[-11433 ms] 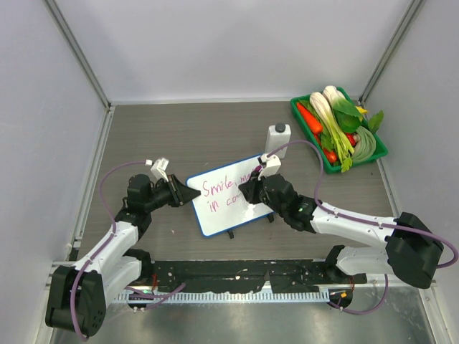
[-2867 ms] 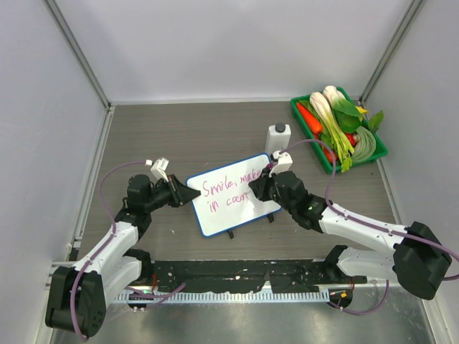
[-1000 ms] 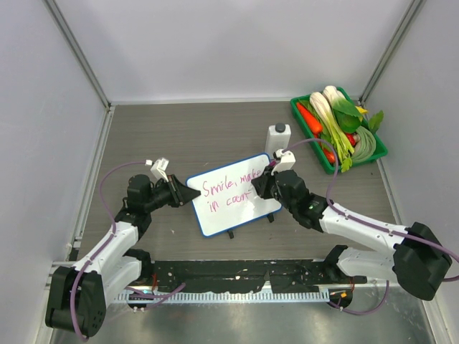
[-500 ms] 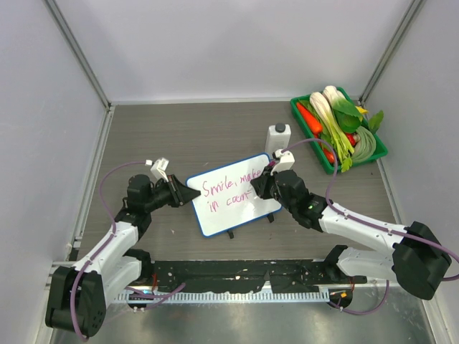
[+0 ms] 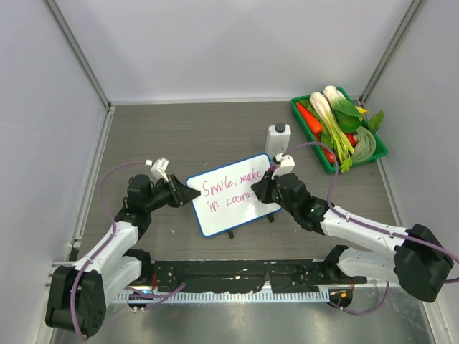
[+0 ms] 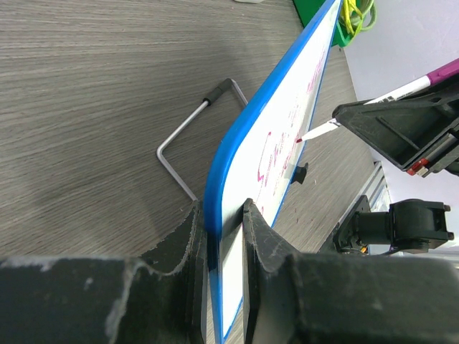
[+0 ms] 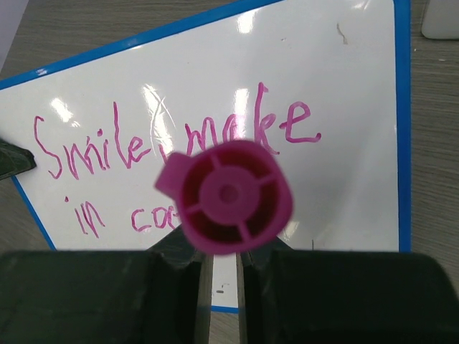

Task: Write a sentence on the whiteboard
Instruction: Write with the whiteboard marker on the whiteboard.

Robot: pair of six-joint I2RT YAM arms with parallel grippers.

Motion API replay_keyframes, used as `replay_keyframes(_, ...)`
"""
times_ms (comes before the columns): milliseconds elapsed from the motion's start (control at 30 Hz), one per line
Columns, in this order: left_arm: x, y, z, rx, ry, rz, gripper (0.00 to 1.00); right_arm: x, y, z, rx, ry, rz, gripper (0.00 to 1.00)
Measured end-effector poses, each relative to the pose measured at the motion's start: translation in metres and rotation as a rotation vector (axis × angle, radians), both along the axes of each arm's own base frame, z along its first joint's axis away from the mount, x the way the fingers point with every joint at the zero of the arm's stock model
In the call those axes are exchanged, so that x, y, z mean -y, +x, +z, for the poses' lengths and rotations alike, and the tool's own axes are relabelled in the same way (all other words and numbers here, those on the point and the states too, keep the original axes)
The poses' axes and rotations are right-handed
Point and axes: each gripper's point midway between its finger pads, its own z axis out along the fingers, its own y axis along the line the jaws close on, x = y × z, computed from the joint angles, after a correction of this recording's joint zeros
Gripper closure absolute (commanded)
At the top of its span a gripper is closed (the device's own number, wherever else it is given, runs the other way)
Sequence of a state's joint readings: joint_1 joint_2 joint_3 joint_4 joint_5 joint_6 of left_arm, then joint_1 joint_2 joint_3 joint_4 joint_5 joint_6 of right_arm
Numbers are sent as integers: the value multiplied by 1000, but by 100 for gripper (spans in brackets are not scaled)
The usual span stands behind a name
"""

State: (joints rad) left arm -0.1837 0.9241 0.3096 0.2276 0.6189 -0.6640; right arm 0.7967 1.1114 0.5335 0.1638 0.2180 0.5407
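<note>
Magenta marker (image 7: pixel 229 197), pinched in the right gripper (image 7: pixel 219 261), may smear the pink handwritten sentence (image 5: pixel 231 192) if the blue-rimmed white whiteboard (image 5: pixel 224 217) twists within the left gripper (image 6: pixel 224 215) clamping its rim.

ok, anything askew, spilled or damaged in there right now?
Nothing spilled or broken. The whiteboard sits skewed on the table, its left edge clamped in the left pincer, so the sentence slants in the top view. A small dark mark shows near the board's top right corner in the right wrist view.
</note>
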Motion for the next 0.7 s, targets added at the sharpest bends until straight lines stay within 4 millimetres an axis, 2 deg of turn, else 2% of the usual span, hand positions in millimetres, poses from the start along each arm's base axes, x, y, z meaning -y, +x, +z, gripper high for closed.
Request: replay_keyframes(700,0,0,0,-1,0,0,100,7,-5,-7,-18,-10,-12,99)
